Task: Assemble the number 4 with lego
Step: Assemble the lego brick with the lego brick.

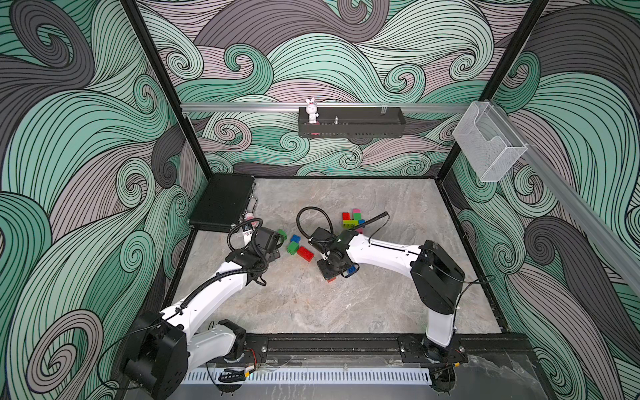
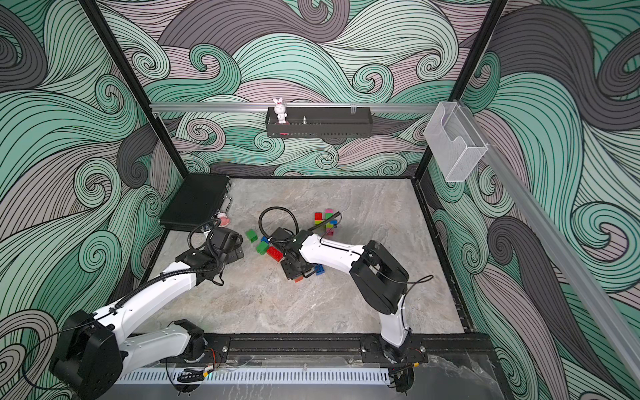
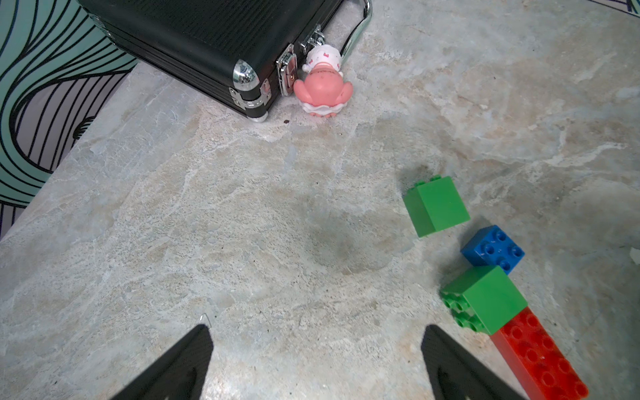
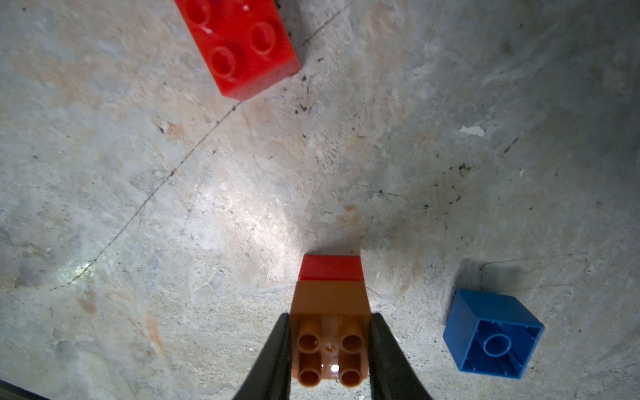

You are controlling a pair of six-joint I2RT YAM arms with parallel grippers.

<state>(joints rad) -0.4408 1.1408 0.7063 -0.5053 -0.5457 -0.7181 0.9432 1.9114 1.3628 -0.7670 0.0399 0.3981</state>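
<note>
Broadly, in both top views the right claw (image 1: 330, 274) is closed on an orange brick (image 1: 331, 280) close to the table (image 1: 311, 304). The left claw (image 2: 236, 255) sits well apart from it, nearer the black case (image 1: 223, 202), and from up here its jaws are too hidden to judge. An overturned blue brick (image 2: 319, 269) lies just beside the right claw. A long red brick (image 1: 305, 253) lies between the two claws, nearer the right one. Beyond the right arm stands a built cluster (image 1: 353, 220) of mixed colours.

From the left wrist, the left claw (image 3: 317, 332) is spread wide with nothing between its fingers (image 3: 187, 360). All the lego lies off to one side of it:
- The long red brick (image 3: 540, 356) is just outside one finger.
- A tipped green brick (image 3: 485, 299) is at that red one's end.
- An upright blue brick (image 3: 493, 249) is just past it.
- A second green brick (image 3: 436, 206) is farther ahead.

Well ahead of the claw, a pink toy figure (image 3: 323, 86) sits just beside the black case (image 3: 207, 45).

From the right wrist, the right claw (image 4: 330, 318) pinches the orange brick (image 4: 330, 301) by two opposite sides, with its studs toward the camera. A small red brick (image 4: 330, 268) is joined to its far face. The overturned blue brick (image 4: 493, 334) lies near, outside one finger, hollow side up. The long red brick (image 4: 239, 45) lies well ahead, with only its end in frame.
</note>
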